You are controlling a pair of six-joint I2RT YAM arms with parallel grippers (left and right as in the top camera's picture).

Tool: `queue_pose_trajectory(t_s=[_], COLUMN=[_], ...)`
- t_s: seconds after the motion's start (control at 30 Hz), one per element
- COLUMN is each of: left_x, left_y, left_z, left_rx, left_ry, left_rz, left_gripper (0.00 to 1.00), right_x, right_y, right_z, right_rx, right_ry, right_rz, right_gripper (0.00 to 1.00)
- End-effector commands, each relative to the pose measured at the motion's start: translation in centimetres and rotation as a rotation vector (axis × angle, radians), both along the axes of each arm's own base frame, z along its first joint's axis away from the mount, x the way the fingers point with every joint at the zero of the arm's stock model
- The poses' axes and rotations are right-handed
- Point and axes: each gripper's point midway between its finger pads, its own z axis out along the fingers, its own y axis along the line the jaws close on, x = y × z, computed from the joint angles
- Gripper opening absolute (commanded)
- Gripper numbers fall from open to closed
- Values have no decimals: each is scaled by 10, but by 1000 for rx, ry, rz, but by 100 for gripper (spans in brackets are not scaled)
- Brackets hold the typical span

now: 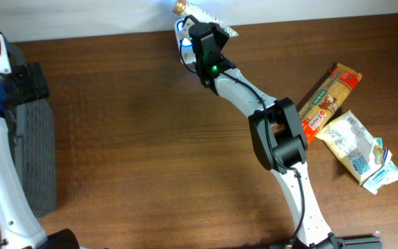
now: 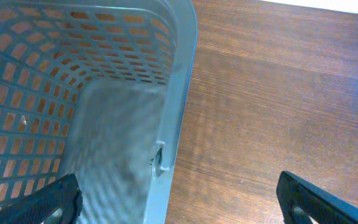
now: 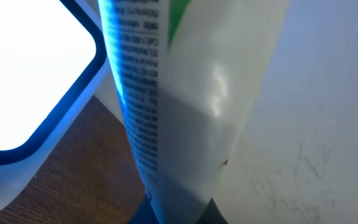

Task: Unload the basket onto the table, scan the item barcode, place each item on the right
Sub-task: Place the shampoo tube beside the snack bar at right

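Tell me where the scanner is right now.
In the overhead view the scanner glows at the table's far edge, close beside the right gripper and the packet it holds.

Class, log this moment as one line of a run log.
right end effector: shut on packet | packet: beside lit scanner | left end effector: open, over basket rim

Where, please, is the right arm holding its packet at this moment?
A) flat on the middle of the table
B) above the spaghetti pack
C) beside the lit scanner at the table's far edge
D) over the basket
C: the right pincer is shut on the packet, close beside the glowing scanner at the far edge of the table.
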Motion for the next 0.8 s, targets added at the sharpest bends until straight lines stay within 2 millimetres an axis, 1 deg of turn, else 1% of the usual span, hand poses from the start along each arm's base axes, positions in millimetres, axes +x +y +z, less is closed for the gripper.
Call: queue_pose_trajectory(t_s=[0.0, 0.13, 0.17, 0.2, 0.27, 0.3, 0.33, 0.37, 0.4, 0.43, 0.47, 0.5, 0.53, 0.57, 0.6, 0.63, 0.67, 0.7, 0.73, 0.77], left_x=[-2, -2, -2, -2, -2, -2, -2, -2, -2, -2, -2, -2, -2, -2, -2, -2, -2, -2, -2, -2], left_y=[1, 1, 1, 1, 1, 1, 1, 1, 1, 1, 1, 1, 1, 1, 1, 1, 1, 1, 1, 1], left_z=[6, 6, 6, 6, 6, 6, 6, 6, 6, 6, 6, 6, 6, 6, 6, 6, 6, 6, 6, 6], left_rx=[14, 14, 14, 14, 14, 14, 14, 14, 14, 14, 14, 14, 14, 14, 14, 14, 14, 14, 14, 14], left_ry=[-11, -11, -11, -11, -11, -11, -11, -11, -11, -11, -11, -11, -11, -11, -11, -11, -11, -11, -11, -11], left_rz=[-5, -5, -5, -5, -5, -5, -5, -5, -5, -5, -5, -5, -6, -5, -5, -5, -5, -5, -5, -5], left_gripper=[99, 99, 99, 99, 99, 99, 99, 99, 99, 99, 99, 99, 99, 99, 99, 99, 99, 99, 99, 99], right_x=[1, -1, -3, -7, -18, -27, -39, -61, -84, -108, -138, -156, -188, -210, -230, -246, -266, -274, -283, -290], right_y=[-10, -4, 1, 5, 19, 26, 33, 36, 33, 28, 10, -10, -62, -109, -151, -185, -226, -246, -268, -281], right_z=[24, 22, 21, 24, 40, 53, 73, 114, 157, 191, 218, 225, 214, 187, 157, 134, 101, 79, 47, 27], right_rx=[-4, -13, -52, -89, -76, -30, 41, 153, 282, 430, 632, 715, 849, 930, 965, 986, 1003, 999, 995, 981], right_ry=[-62, -48, -28, -6, 56, 87, 113, 122, 101, 100, 120, 144, 219, 291, 356, 398, 447, 487, 549, 588], right_rz=[-69, -58, -39, -20, 65, 116, 167, 208, 215, 212, 138, 60, -169, -408, -631, -815, -1052, -1155, -1261, -1326], right_gripper=[4, 4, 4, 4, 4, 4, 4, 4, 4, 4, 4, 4, 4, 4, 4, 4, 4, 4, 4, 4])
